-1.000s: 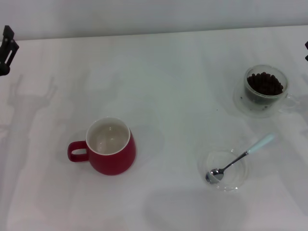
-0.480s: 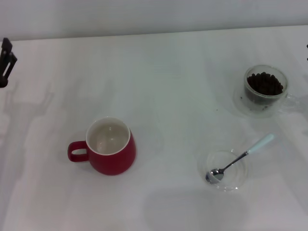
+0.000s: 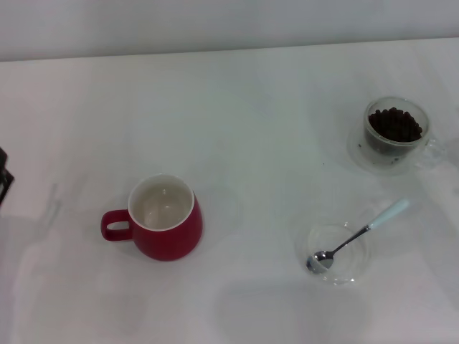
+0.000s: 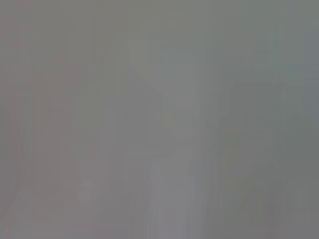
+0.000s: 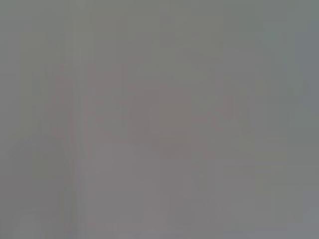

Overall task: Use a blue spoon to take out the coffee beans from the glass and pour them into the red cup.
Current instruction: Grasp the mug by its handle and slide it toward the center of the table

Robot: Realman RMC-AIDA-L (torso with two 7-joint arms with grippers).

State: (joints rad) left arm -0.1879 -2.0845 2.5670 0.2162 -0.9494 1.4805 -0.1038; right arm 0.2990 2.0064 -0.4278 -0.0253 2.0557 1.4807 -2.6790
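- No text, label, brand, number or sign can be read in any of the views.
- The red cup [image 3: 166,218], the glass [image 3: 396,133], the blue spoon [image 3: 356,236] and the white table [image 3: 251,129] carry plain, unmarked surfaces in the head view.
- Both wrist views show only a blank grey field with no lettering.

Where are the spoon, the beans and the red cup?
spoon [image 3: 386,214], head view, on its pale blue handle
beans [image 3: 394,124], head view, middle of the heap
red cup [image 3: 172,240], head view, on its red side
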